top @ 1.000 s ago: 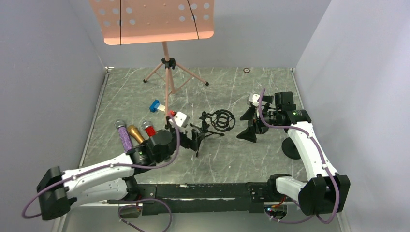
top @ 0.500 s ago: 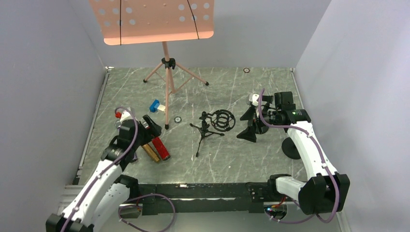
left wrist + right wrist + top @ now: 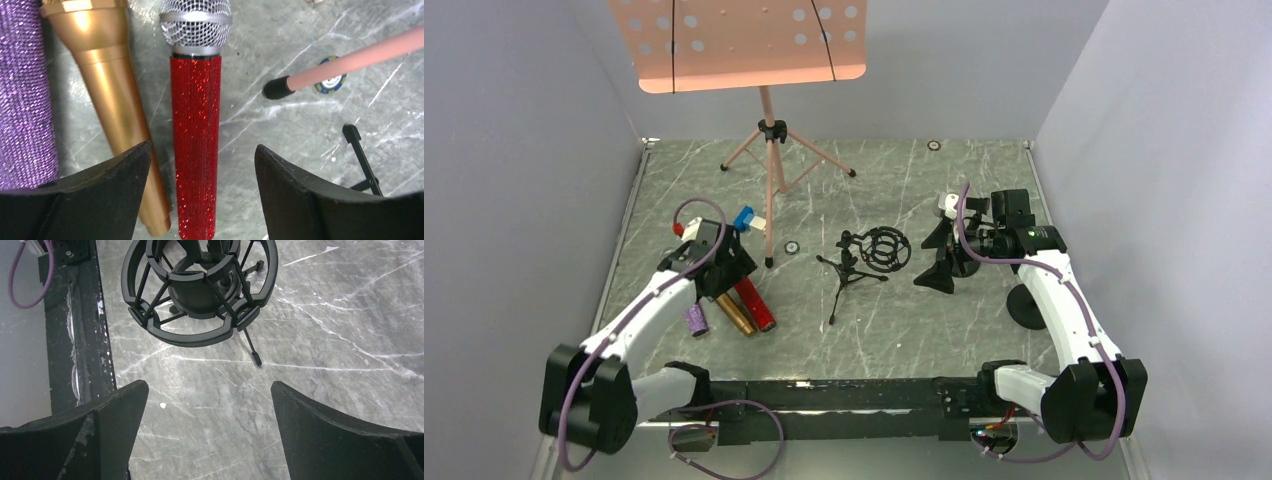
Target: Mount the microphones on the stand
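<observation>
Three microphones lie side by side at the left: glittery red [image 3: 759, 310] with a grey mesh head [image 3: 196, 22], all gold [image 3: 736, 318], and glittery purple [image 3: 696, 320]. My left gripper [image 3: 722, 275] hovers over them, open. In the left wrist view the red microphone [image 3: 195, 150] runs between the jaws [image 3: 201, 147] with a gap on each side; the gold one [image 3: 115, 100] and the purple one [image 3: 22, 100] lie to its left. The black tripod stand [image 3: 864, 255] with its ring mount [image 3: 200, 290] is at mid-table. My right gripper [image 3: 936, 258] faces it, open and empty [image 3: 210, 385].
A pink music stand [image 3: 769, 130] rises at the back, with one rubber-tipped leg [image 3: 277, 87] close to the red microphone. A blue-and-white block [image 3: 746, 218] and a small round token [image 3: 792, 247] lie nearby. A black round base [image 3: 1024, 310] sits at the right, and a black frame rail [image 3: 75, 315] edges the table.
My left arm swung away from the black stand to the left and now sits over the microphones, its jaws a little narrower. The right arm has not moved.
</observation>
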You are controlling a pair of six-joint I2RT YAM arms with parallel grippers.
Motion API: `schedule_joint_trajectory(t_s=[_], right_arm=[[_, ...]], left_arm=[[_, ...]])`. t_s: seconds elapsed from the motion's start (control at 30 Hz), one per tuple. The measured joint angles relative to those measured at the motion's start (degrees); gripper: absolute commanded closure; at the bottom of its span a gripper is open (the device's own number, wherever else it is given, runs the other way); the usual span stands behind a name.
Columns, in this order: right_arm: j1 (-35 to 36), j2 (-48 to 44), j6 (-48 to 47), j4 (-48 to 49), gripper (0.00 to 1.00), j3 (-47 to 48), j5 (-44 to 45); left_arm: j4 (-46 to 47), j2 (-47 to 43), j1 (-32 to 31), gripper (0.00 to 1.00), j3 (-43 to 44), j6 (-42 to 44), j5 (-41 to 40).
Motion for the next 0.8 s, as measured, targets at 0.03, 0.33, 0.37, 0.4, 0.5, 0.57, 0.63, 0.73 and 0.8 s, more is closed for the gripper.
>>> schedule_joint_trajectory(t_s=[0.03, 0.33, 0.37, 0.4, 0.5, 0.57, 0.63, 0.73, 0.8], right_arm=[[0.0, 0.0, 0.0, 0.0, 0.00, 0.0, 0.0], [0.2, 0.0, 0.0, 0.0, 0.00, 0.0, 0.2], [0.3, 0.0, 0.0, 0.0, 0.00, 0.0, 0.3], [0.3, 0.0, 0.0, 0.0, 0.00, 0.0, 0.3], [0.5, 0.0, 0.0, 0.0, 0.00, 0.0, 0.5], [0.6, 0.0, 0.0, 0.0, 0.00, 0.0, 0.7], [0.7, 0.0, 0.0, 0.0, 0.00, 0.0, 1.0], [0.7, 0.0, 0.0, 0.0, 0.00, 0.0, 1.6], [0.7, 0.0, 0.0, 0.0, 0.00, 0.0, 1.7]], left_arm=[[0.3, 2.2, 0.1, 0.22, 1.0, 0.1, 0.0], [2.1, 12.7, 0.2, 0.22, 5.4, 1.1, -0.5], [2.2, 13.5, 0.2, 0.22, 5.7, 1.2, -0.7], [2.2, 14.5, 0.3, 0.22, 6.0, 1.4, -1.0], [2.3, 17.6, 0.5, 0.22, 7.1, 2.1, -1.7], [2.3, 20.2, 0.8, 0.22, 8.4, 2.6, -2.0], [2.2, 21.9, 0.9, 0.21, 9.4, 2.8, -2.3], [1.9, 22.7, 1.0, 0.18, 10.7, 3.7, -2.5], [1.8, 22.4, 1.0, 0.16, 11.6, 4.3, -2.7]])
